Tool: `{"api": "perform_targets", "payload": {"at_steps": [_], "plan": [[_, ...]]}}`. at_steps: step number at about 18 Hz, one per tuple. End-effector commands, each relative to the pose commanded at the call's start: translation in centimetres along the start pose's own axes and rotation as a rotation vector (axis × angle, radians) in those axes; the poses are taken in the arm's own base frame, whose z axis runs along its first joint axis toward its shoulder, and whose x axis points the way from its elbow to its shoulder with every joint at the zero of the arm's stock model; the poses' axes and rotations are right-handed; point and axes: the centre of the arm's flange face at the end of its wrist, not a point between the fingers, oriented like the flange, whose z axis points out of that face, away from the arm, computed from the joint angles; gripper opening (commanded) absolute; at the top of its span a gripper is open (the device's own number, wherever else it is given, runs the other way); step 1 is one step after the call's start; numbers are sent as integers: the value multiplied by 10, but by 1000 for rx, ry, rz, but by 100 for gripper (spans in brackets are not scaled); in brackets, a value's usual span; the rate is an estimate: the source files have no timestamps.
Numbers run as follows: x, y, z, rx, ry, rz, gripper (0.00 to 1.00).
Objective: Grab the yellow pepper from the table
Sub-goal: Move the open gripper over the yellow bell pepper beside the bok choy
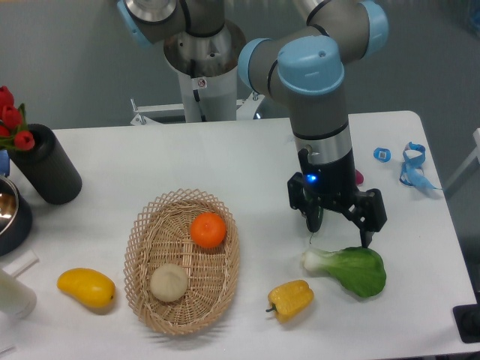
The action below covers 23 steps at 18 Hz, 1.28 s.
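One small glossy yellow bell pepper (pixel 292 298) lies on the white rounded-corner counter (pixel 225 157), between the oval wicker basket (pixel 182 259) and a green leafy bok choy (pixel 349 268). From my seat I see the black two-finger gripper (pixel 341 231) spread wide and empty above the bok choy's stalk end, probably not touching it.
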Motion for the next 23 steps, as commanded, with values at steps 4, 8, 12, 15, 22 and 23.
{"api": "perform_targets", "payload": {"at_steps": [4, 8, 12, 15, 22, 23], "plan": [[0, 0, 1, 0, 0, 5, 100], [3, -2, 12, -5, 9, -1, 100], [4, -3, 16, -2, 18, -4, 100], [6, -3, 29, -5, 27, -3, 100], [20, -15, 66, -6, 65, 5, 100], [24, -15, 77, -1, 86, 9, 100]]}}
